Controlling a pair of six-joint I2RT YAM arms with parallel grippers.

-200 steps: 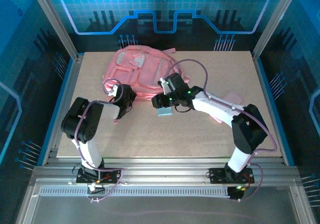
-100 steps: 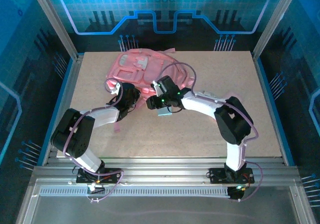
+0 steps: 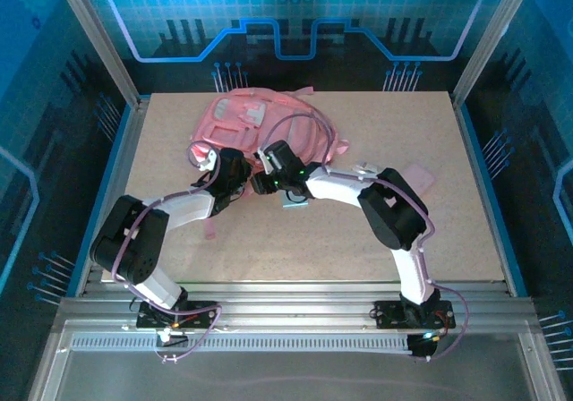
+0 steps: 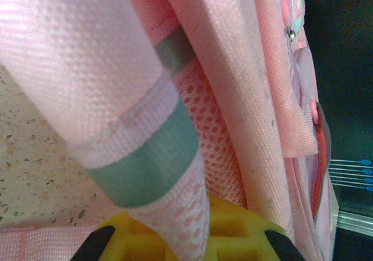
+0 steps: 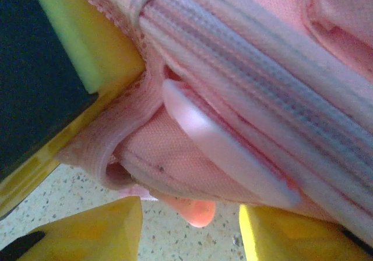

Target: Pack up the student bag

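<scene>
So here's what's moved in the last second. Your right gripper [image 3: 260, 181] has slid slightly left in the top view, along the lower edge of the student bag [image 3: 242, 119]. Its elbow has swung in from the right with it. Your left arm has unfolded too. The elbow was tucked up near the base, and now the arm is stretched out, with the left gripper [image 3: 238, 175] a bit further up and right, against the bag's lower edge. The bag looks much the same as before, and it lies in the upper middle of the frame.

Left wrist view: jaws together, clamped on a pink strap [image 4: 87, 69] with a teal band, which runs down into the yellow fingers at the bottom of the frame.

Right wrist view: the yellow fingers [image 5: 99, 229] stand apart at the bottom, with bare table between them and the bag's zipper edge just past the tips. There's a yellow and dark block in the upper left, maybe your other gripper, hard to say.

The little grey-blue box [image 3: 294, 200] hasn't budged and sits under the right wrist. A flat pink piece [image 3: 419, 175] at the right of the table shows more plainly now.
</scene>
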